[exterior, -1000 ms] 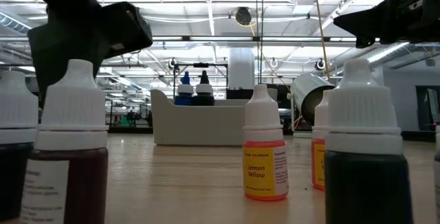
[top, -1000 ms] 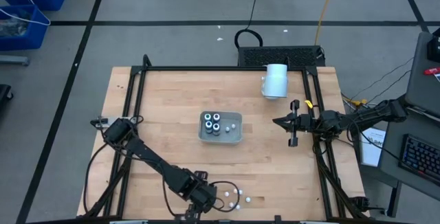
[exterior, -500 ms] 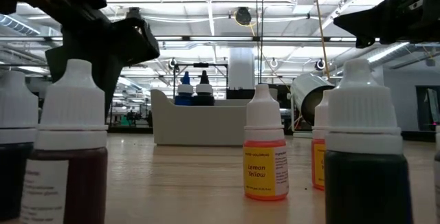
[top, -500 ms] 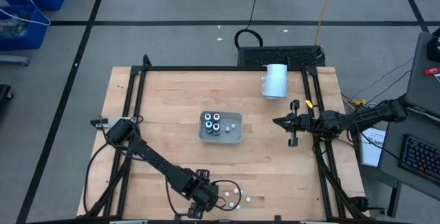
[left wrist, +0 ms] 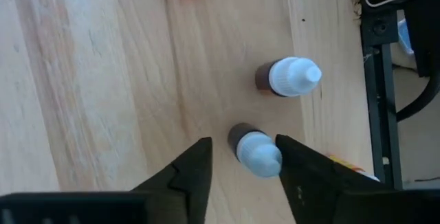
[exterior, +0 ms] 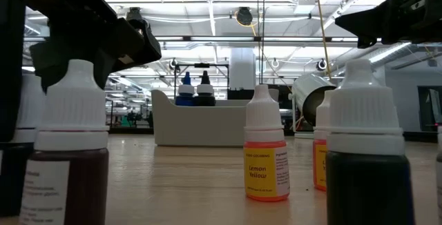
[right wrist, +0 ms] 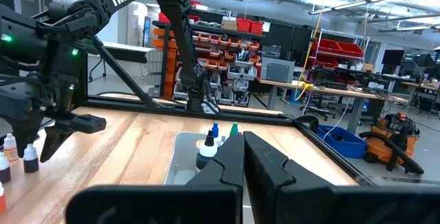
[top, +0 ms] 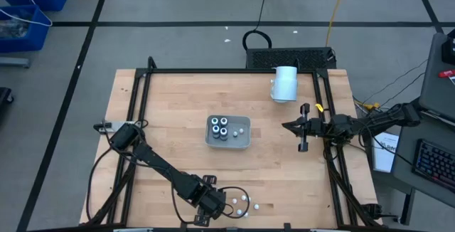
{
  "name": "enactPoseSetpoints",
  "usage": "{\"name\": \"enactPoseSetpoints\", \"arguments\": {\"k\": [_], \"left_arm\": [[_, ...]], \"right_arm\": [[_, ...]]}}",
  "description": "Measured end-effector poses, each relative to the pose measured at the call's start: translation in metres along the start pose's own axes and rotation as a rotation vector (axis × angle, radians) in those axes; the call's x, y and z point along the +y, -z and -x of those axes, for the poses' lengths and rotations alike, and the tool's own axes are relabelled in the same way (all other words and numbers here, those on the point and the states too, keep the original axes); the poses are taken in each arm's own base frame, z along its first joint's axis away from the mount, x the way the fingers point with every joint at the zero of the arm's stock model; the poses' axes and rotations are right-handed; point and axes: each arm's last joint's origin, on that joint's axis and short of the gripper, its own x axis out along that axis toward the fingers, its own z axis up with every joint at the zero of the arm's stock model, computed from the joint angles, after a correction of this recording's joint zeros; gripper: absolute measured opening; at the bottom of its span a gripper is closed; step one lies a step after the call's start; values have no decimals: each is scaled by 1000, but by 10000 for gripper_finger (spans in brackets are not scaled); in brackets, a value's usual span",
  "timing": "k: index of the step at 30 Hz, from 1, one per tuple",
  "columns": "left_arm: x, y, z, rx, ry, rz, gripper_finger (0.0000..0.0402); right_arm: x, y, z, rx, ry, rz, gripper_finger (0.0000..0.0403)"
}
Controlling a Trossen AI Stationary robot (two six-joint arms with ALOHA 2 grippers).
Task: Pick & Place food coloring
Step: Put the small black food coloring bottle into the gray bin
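1. Left gripper [top: 213,207]: positioned at the 7 o'clock area of the table [top: 170,111], close to the near edge. Its fingers [left wrist: 189,176] straddle one dark bottle [left wrist: 256,152] with a white cap. The bottle stands between them with a gap visible on one side only, so the jaws are parted and no firm grasp is shown.
2. A second dark bottle with white cap [left wrist: 289,77] stands just beside the first, outside the fingers.
3. Loose food coloring bottles [top: 243,203]: a cluster of white caps at 6 o'clock on the table, just beside the left gripper. The low view shows an orange bottle labelled Lemon Yellow [exterior: 266,145] upright among them.
4. Grey tray [top: 242,141]: at table centre. It holds four dark bottles [top: 220,127] in its 9 o'clock half and whitish pieces [top: 242,129] toward 3 o'clock.
5. White cylinder [top: 285,84]: lies at 1 o'clock, near the far edge.
6. Right gripper [top: 288,126]: waits at 3 o'clock, well apart from the tray, fingers clenched together and empty.
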Motion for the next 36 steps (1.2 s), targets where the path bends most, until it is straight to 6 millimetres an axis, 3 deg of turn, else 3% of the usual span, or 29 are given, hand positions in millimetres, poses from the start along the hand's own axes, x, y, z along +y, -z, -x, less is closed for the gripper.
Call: {"name": "enactPoseSetpoints", "arguments": {"k": [13,16,22,26,29,36], "left_arm": [[9,-6,4,3,-6,-97,65],[18,-21,19,-2,-25,-117,65],[38,-57,67,-47,-120,-216,78],[67,-82,104,-118,-253,-253,74],[101,-96,123,-155,-316,-231,67],[186,-98,127,-108,-342,-100,74]], "right_arm": [[0,0,0,0,0,0,0],[0,0,0,0,0,0,0],[0,0,0,2,-1,1,0],[0,0,0,3,0,2,0],[0,1,0,5,-1,2,0],[0,1,0,14,-2,5,0]]}}
